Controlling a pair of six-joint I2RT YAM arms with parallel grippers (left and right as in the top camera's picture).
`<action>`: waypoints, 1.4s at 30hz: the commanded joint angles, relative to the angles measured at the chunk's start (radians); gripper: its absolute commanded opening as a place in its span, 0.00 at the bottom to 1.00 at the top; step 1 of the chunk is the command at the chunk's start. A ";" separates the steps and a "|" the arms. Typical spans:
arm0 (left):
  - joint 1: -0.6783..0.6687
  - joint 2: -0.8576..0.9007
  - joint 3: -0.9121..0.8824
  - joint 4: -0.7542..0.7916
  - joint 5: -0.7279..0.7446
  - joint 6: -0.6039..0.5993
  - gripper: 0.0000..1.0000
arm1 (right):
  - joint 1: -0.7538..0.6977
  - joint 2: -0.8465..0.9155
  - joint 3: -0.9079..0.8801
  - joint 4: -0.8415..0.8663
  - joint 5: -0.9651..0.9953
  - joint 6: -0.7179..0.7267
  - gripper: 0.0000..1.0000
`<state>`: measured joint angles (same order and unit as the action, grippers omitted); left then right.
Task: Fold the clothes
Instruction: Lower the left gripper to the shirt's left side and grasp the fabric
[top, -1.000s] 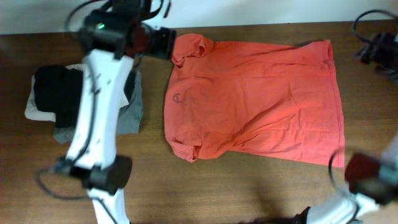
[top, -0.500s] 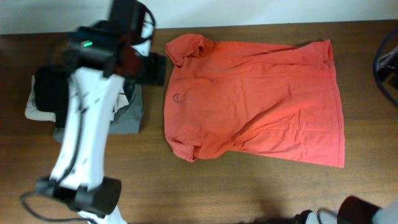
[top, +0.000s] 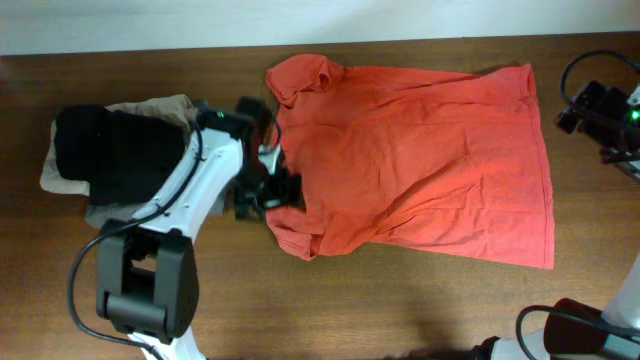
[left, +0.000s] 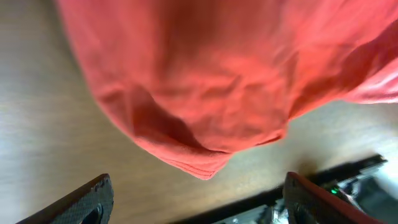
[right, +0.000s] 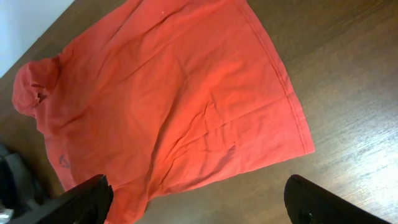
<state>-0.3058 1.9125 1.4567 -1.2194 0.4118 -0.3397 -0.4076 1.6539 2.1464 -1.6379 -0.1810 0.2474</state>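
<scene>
The clothes are a red-orange T-shirt (top: 410, 150) spread flat on the wooden table (top: 400, 300), sleeves to the left and hem to the right. My left gripper (top: 272, 190) hovers at the shirt's left edge by the near sleeve, open and empty. In the left wrist view the bunched sleeve (left: 205, 155) lies just ahead of the gripper (left: 199, 205), its fingers (left: 93, 199) wide apart. My right gripper (top: 578, 108) hangs off the shirt's far right corner, open. The right wrist view shows most of the shirt (right: 168, 99) beyond that gripper (right: 199, 208).
A stack of folded garments, black on beige and grey (top: 110, 150), sits left of the shirt, beside the left arm. The table's back edge meets a white wall (top: 400, 20). Cables hang at the right edge (top: 575, 70).
My left arm swung from the shirt's far left sleeve down to its left edge. The right arm barely moved at the far right. Both jaws widened.
</scene>
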 joint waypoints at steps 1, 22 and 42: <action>-0.004 -0.011 -0.127 0.080 0.148 -0.109 0.87 | 0.010 -0.024 -0.004 0.004 0.010 -0.011 0.93; 0.110 -0.148 -0.078 0.214 0.005 -0.145 0.00 | 0.010 -0.024 -0.003 0.004 0.010 -0.010 0.93; 0.108 -0.072 -0.034 0.252 -0.230 -0.112 0.61 | 0.010 -0.024 -0.004 0.004 0.010 -0.010 0.93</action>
<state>-0.1940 1.8359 1.4193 -0.9218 0.1814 -0.4652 -0.4057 1.6524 2.1460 -1.6344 -0.1806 0.2390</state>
